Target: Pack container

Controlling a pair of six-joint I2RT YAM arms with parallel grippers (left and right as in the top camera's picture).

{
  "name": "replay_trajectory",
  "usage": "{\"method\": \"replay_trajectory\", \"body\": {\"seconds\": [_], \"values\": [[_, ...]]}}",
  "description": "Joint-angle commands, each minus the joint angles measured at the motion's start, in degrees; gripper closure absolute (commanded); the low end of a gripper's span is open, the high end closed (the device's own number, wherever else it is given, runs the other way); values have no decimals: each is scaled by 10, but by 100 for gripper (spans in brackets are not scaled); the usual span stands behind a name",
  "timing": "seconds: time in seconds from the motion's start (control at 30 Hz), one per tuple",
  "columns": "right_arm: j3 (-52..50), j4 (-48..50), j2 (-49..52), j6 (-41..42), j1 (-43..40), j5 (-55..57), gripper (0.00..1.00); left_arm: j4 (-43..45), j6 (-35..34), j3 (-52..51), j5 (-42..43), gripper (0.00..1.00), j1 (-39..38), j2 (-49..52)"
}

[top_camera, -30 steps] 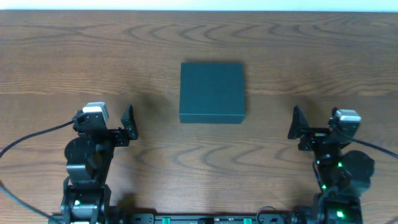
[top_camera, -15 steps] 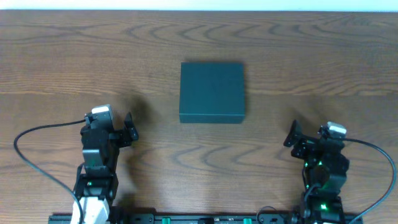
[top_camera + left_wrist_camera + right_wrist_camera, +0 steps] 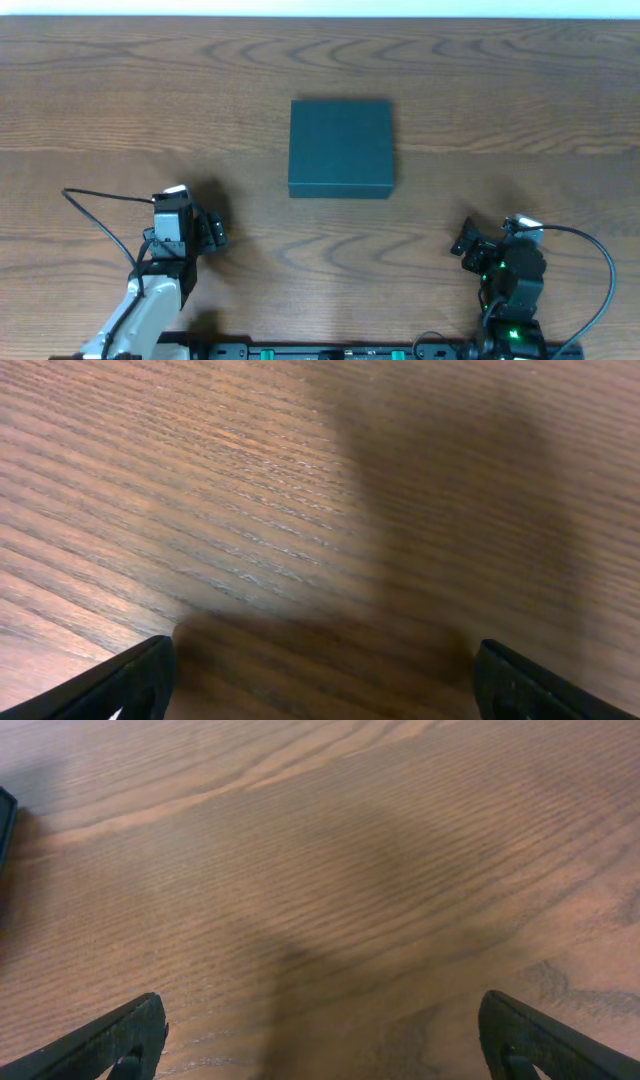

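The container is a dark teal square box with its lid shut, lying flat at the middle of the wooden table. My left gripper sits near the front left, well short of the box, open with only bare wood between its fingers. At the front right my right gripper is open too and holds nothing. In the right wrist view a sliver of the container shows at the left edge. The left wrist view shows only wood grain and shadow.
A black cable loops out from the left arm and another cable arcs round the right arm. The table's far edge runs along the top of the overhead view.
Both arms have drawn back toward the front edge and folded lower, so both grippers are farther from the container. The jaws stay open and the container has not moved.
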Motion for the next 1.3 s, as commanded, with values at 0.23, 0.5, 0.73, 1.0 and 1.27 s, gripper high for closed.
{"method": "replay_trajectory", "body": {"seconds": [0.23, 0.5, 0.73, 1.0, 1.27], "values": [[-2, -1, -13, 11, 4, 9, 1, -67, -9, -16, 5, 4, 2, -25], [-2, -1, -143, 11, 19, 9, 1, -68, -9, -18, 5, 5, 2, -225], [-2, 0, -226, 11, 19, 9, 1, -69, -9, -19, 5, 5, 2, -364], [-5, 6, -290, 11, 29, 9, 1, -69, -9, -83, 5, 5, 2, -491], [-5, 6, -290, 11, 59, 9, 1, -60, -2, -149, 19, 5, 1, -582]]}}
